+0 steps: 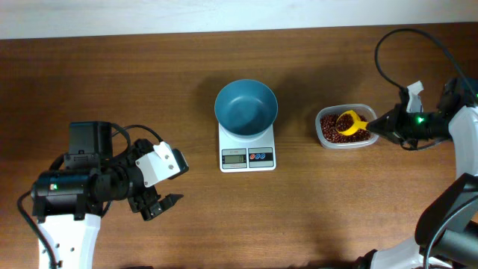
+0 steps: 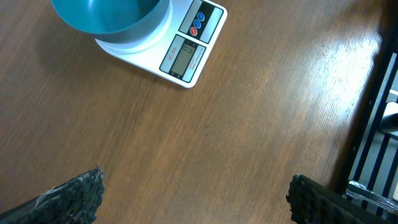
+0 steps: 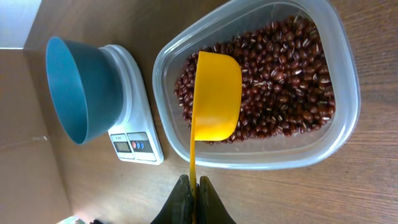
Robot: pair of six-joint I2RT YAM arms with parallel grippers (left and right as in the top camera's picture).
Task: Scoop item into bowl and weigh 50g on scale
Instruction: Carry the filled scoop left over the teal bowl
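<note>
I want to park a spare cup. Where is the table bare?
Bare wood lies between the left gripper and the scale, and across the strip in front of the scale and the tub. The scale-tub gap is narrow. Crowded at the tub, where the right gripper holds the scoop.

A clear rounded-rectangle plastic tub (image 3: 261, 160) filled the upper right of the right wrist view, on a brown wood-grain table (image 3: 354, 199). A yellow plastic scoop (image 3: 216, 93) sat with its cup within the tub's rim, its thin handle running down to bottom centre.

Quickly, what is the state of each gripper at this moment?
Left gripper: open, holding nothing.
Right gripper: closed on the handle of the yellow scoop.
</note>
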